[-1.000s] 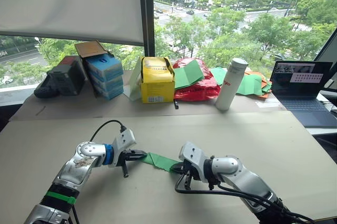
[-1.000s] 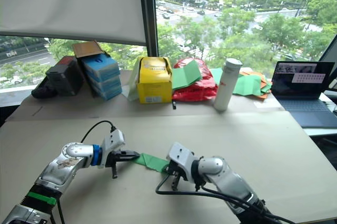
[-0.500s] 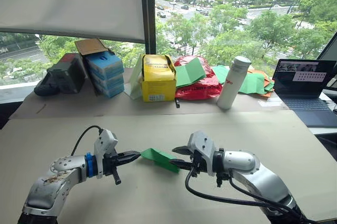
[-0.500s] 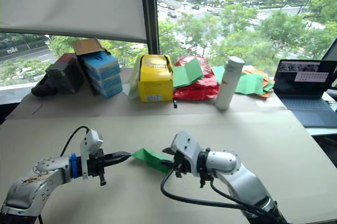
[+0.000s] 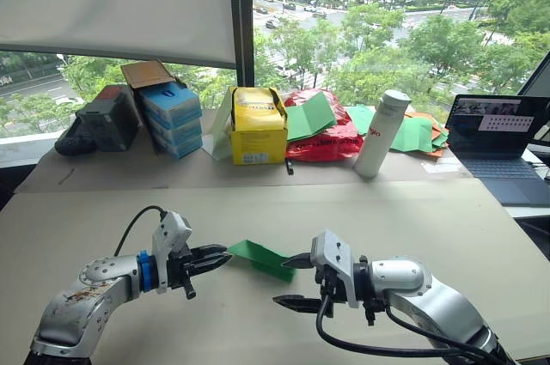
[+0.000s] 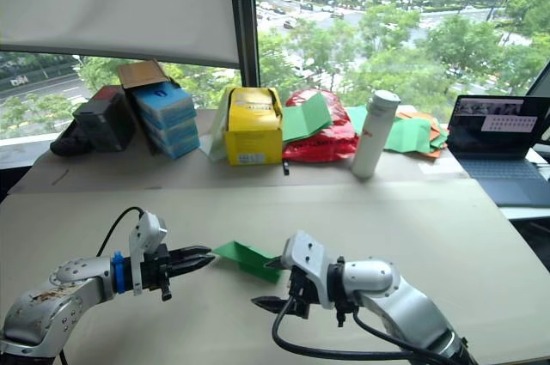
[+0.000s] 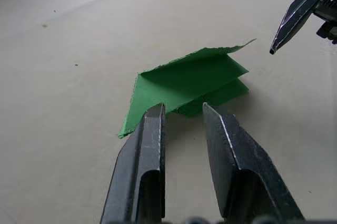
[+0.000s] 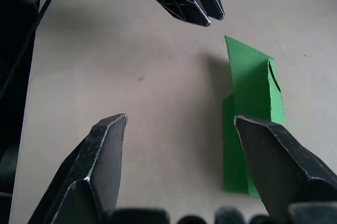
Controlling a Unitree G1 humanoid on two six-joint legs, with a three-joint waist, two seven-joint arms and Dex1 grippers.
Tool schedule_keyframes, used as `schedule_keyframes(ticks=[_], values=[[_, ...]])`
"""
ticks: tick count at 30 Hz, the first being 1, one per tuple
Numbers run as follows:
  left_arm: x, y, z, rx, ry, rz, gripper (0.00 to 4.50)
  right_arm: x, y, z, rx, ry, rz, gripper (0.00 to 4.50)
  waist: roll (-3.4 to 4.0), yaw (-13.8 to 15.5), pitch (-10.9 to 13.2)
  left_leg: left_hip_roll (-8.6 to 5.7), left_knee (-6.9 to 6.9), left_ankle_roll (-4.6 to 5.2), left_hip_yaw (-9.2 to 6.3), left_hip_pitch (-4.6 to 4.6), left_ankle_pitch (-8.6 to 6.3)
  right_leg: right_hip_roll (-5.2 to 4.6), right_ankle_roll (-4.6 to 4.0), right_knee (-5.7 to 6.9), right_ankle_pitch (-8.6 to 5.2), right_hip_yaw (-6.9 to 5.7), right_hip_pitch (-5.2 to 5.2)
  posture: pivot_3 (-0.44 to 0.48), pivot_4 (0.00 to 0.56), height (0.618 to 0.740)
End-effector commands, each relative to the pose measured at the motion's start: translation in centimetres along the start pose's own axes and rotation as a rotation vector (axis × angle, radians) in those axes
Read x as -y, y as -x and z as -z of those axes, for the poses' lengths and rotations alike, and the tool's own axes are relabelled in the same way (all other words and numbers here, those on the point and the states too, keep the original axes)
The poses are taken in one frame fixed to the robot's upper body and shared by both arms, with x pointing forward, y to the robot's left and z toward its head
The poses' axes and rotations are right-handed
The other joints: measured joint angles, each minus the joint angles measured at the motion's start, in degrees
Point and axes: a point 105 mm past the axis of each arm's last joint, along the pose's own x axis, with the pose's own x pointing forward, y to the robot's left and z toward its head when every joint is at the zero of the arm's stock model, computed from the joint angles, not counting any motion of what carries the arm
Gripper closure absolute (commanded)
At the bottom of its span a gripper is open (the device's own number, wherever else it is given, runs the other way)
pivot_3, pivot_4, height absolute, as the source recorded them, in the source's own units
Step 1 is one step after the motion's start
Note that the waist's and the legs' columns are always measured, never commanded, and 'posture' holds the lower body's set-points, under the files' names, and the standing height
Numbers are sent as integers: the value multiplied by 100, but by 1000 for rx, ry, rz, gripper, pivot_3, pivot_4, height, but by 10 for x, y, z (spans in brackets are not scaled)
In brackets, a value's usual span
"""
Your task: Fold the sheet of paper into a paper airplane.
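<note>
Green paper [image 5: 262,257], already folded into a narrow layered dart, lay on the table [image 5: 447,219] between the two grippers, touched by neither. The left gripper [image 5: 220,258] sat just beside its near tip, fingers slightly parted and empty. The right gripper [image 5: 290,280] hung at the other end, spread wide. The dart looked light, thin and easily crushed, liable to skid; pinching the thick creased spine seemed safest.

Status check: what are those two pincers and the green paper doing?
Left pincer open, right pincer open. Folded paper airplane lying free on table between them. Nothing blocking.
</note>
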Motion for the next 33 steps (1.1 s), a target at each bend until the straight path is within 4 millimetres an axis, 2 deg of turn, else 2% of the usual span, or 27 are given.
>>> schedule_keyframes(ticks=[1, 7, 17, 21, 28, 33], values=[[5, 1, -9, 20, -36, 21, 2082, 8, -4, -4, 29, 21, 21, 851, -2, 1, 4, 0, 0, 0, 0, 0, 0, 0, 0, 0, 0, 0, 0, 0, 150, 740], [6, 1, -11, 26, -40, 18, 23, 32, -8, -10, 80, -13, 83, 851, -4, -10, 11, 0, -1, -3, 1, -1, 2, 1, 0, 2, 0, 0, -3, 0, 150, 740], [12, -1, -18, 49, -46, 29, 23, 59, -11, -5, 63, -40, 161, 851, -7, -29, 19, 0, -2, -6, 1, -2, 3, -1, -1, 3, 1, 2, -5, 0, 150, 740], [14, -2, -18, 51, -42, 34, 23, 66, -8, -13, 119, -94, 165, 851, -6, -37, 20, -1, -3, -6, 1, -3, 3, -2, -1, 3, 1, 2, -5, 0, 150, 740], [15, -5, -20, 59, -42, 40, 23, 68, -6, -13, 100, -59, 163, 851, -5, -48, 21, -1, -4, -6, 0, -4, 2, -3, -1, 3, 1, 3, -6, 0, 150, 740], [16, -5, -19, 56, -41, 42, 23, 70, -9, -24, 100, 26, 165, 851, -5, -69, 21, 0, -5, -7, 0, -4, 2, -3, -1, 3, 1, 4, -8, 0, 150, 740]])
